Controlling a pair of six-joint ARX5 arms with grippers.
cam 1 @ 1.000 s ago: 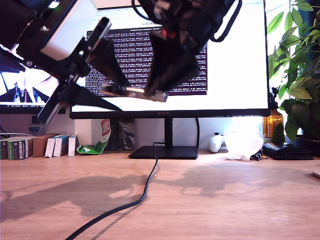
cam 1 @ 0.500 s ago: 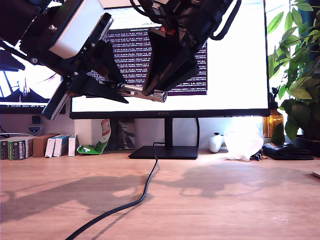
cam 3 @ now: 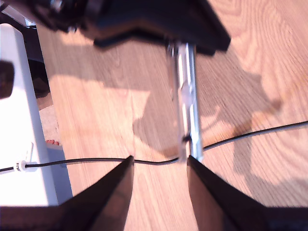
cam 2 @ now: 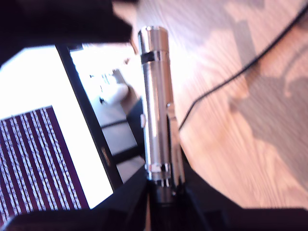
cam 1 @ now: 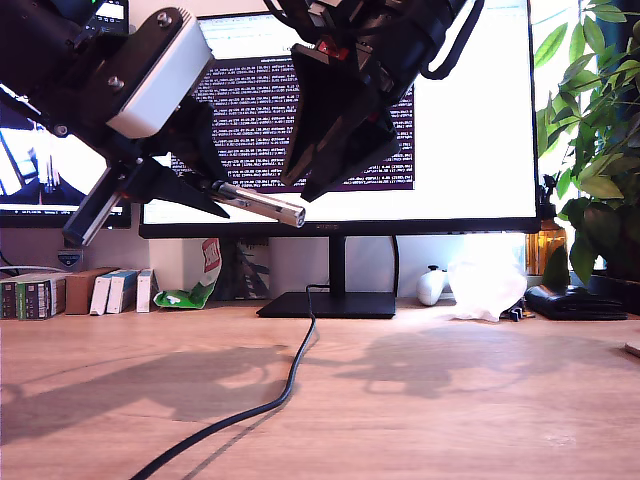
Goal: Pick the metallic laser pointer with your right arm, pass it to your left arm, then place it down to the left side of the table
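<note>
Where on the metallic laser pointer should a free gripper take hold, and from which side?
Probably the bare barrel of the metallic laser pointer, clamped across its narrow width, coming from the exterior view's right. My first gripper holds the other end, so only that half is free; my second gripper is open.

Looking down past my second gripper (cam 3: 159,185), two dark fingers (cam 3: 108,197) spread wide with a clear gap between, nothing held. Metallic laser pointer (cam 3: 185,101) runs lengthwise just beyond the tips, shiny and a bit blurred, far end gripped by the other gripper (cam 3: 154,21), dark and blurry. Table (cam 3: 255,62) below, light wood grain with shadows. Thin black cable (cam 3: 86,160) crossing it. White block (cam 3: 17,120) at one edge.
</note>
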